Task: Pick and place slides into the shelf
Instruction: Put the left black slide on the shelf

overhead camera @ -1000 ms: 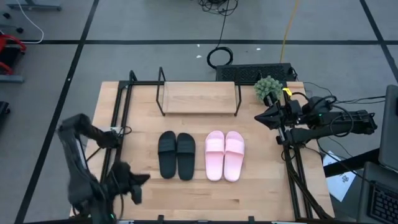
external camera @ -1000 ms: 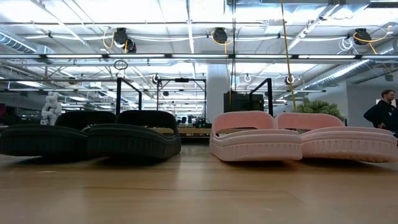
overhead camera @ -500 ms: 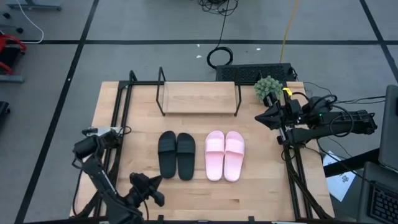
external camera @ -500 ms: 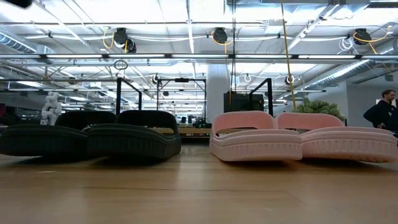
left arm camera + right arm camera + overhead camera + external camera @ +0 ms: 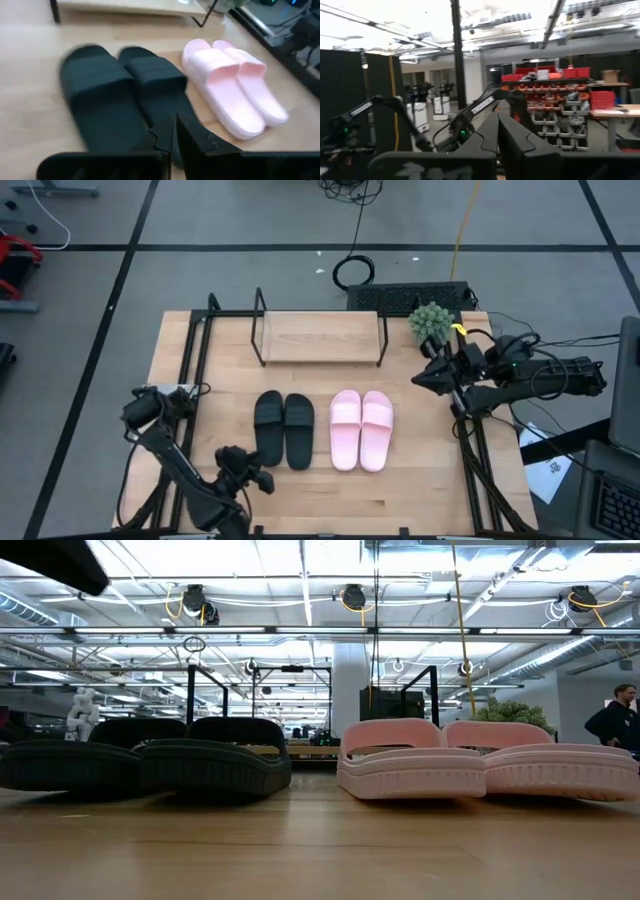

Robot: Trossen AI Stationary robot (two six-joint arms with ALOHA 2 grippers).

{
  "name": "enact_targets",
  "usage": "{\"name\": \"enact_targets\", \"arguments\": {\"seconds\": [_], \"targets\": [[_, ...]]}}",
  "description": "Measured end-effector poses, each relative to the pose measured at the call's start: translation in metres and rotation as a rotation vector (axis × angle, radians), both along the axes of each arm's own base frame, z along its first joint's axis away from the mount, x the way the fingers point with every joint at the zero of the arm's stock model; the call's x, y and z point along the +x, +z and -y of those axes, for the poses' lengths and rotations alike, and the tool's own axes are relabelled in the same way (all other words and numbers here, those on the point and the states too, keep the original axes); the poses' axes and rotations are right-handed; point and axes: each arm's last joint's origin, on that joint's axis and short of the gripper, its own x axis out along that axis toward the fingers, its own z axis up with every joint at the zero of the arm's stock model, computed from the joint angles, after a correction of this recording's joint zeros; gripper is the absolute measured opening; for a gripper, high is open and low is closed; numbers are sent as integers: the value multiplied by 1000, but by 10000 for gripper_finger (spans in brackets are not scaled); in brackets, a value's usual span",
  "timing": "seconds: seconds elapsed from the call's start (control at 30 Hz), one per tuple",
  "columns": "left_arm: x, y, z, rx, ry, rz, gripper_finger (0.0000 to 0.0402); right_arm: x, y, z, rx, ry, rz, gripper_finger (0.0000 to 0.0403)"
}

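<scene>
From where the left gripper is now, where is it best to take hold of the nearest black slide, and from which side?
Probably the wide strap of the left black slide, coming from above. The slide lies flat on the table, sole down, and the strap arches over it, raised for fingers to close across. The left gripper is shut near its heel end and must open first.

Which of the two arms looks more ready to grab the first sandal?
Probably the left. Its gripper hangs over the table's near edge beside the black slides, and its wrist camera looks right at them, fingers together. The right gripper waits at the table's right side, farther from the pink slides, facing the room.
</scene>
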Motion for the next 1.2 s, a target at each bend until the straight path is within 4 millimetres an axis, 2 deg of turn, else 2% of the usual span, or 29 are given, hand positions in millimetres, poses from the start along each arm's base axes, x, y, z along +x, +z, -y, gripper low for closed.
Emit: {"name": "enact_targets", "arguments": {"seconds": [0.13,0.3,0.47,0.6,0.8,1.2], "targets": [[18,-2,-2,-56,8,95,34,-1,0,-2,-29,70,4,0],[35,-4,-11,-79,35,100,92,-2,0,-4,-57,146,7,0],[42,-4,-16,-77,35,85,149,-3,0,-4,-61,145,8,0],[44,-6,-10,-95,-14,52,172,-3,0,-4,-70,142,13,0],[44,-6,-6,-106,-38,41,173,-3,-1,-4,-71,142,8,0],[43,-9,-9,-85,-47,5,130,-1,-6,-4,-93,137,-42,0]]}}
